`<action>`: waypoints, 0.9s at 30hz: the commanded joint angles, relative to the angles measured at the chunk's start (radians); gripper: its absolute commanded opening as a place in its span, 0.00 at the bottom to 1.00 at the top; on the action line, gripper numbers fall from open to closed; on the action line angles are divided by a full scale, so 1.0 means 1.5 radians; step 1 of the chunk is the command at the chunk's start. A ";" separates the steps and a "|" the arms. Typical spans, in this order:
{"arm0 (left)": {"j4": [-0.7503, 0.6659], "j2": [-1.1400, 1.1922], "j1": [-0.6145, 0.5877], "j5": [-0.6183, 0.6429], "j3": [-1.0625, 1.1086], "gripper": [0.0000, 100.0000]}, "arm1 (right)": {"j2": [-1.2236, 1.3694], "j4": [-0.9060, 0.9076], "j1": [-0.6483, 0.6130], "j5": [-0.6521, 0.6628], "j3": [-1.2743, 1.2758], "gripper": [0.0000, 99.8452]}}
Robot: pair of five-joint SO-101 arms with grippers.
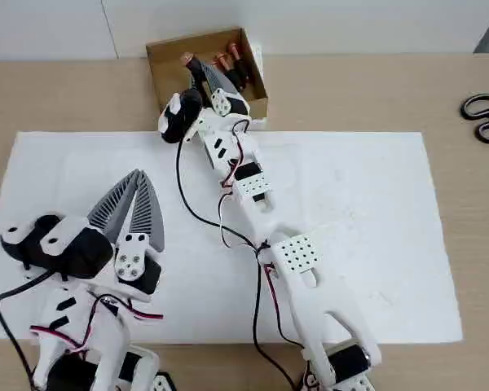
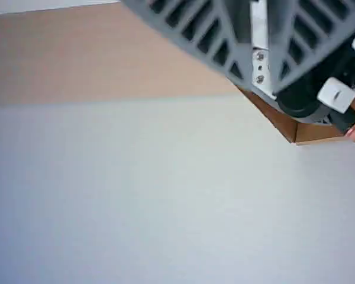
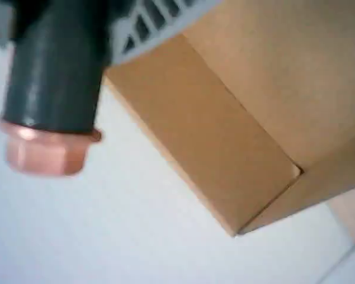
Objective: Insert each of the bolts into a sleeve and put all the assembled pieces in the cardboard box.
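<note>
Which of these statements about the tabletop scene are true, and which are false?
1. The right gripper holds a black sleeve with a copper-coloured bolt at the brown cardboard box. True.
2. The cardboard box is empty. False: several assembled pieces lie in it.
3. The left gripper holds a bolt. False: it is shut on nothing, over the white paper sheet.
4. Black-handled scissors lie on the wooden table, off the paper. True.
</note>
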 commanded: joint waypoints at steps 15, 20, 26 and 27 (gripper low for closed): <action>-0.016 0.006 -0.002 0.004 -0.003 0.01 | 0.031 0.022 0.003 0.003 -0.183 0.22; -0.018 0.006 -0.001 0.004 -0.004 0.01 | 0.023 0.042 0.003 0.001 -0.308 0.19; -0.018 0.006 0.000 0.004 -0.005 0.01 | -0.141 0.101 -0.002 0.001 -0.308 0.05; -0.016 0.006 -0.001 0.004 -0.009 0.01 | -0.170 0.150 -0.002 0.001 -0.307 0.05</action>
